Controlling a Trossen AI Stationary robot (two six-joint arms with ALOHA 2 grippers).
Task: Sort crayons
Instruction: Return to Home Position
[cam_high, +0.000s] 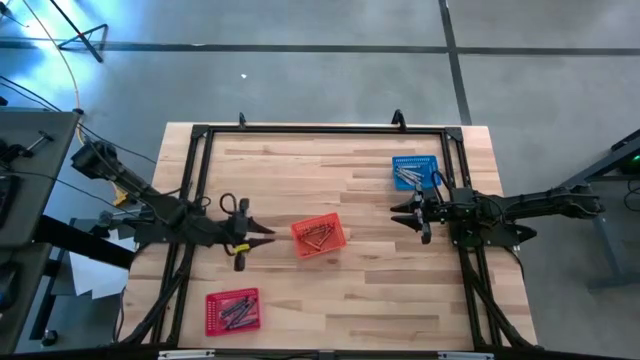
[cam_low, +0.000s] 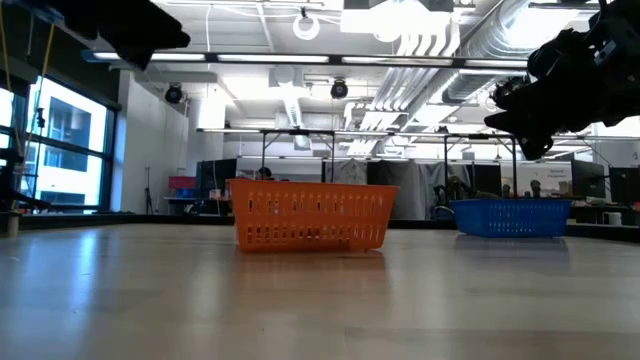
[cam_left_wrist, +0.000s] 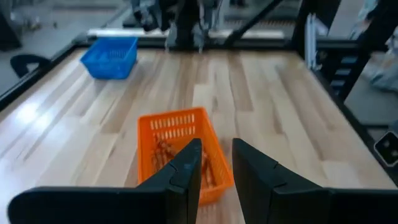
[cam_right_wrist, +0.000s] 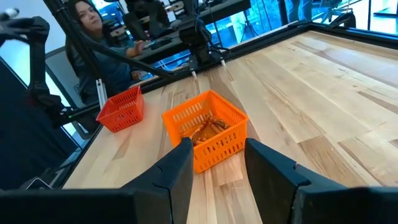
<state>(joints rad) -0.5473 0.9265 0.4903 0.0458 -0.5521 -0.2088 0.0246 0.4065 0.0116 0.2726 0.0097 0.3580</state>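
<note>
Three mesh baskets stand on the wooden table. The orange basket in the middle holds red-orange crayons. The red basket near the front left holds grey crayons. The blue basket at the far right holds pale crayons. My left gripper hovers open just left of the orange basket, with nothing between its fingers. My right gripper hangs open to the right of the orange basket and just in front of the blue one, also empty.
A black frame runs along the table's far edge and sides. Bare wood lies between the baskets and toward the near right. A person sits beyond the table's left side.
</note>
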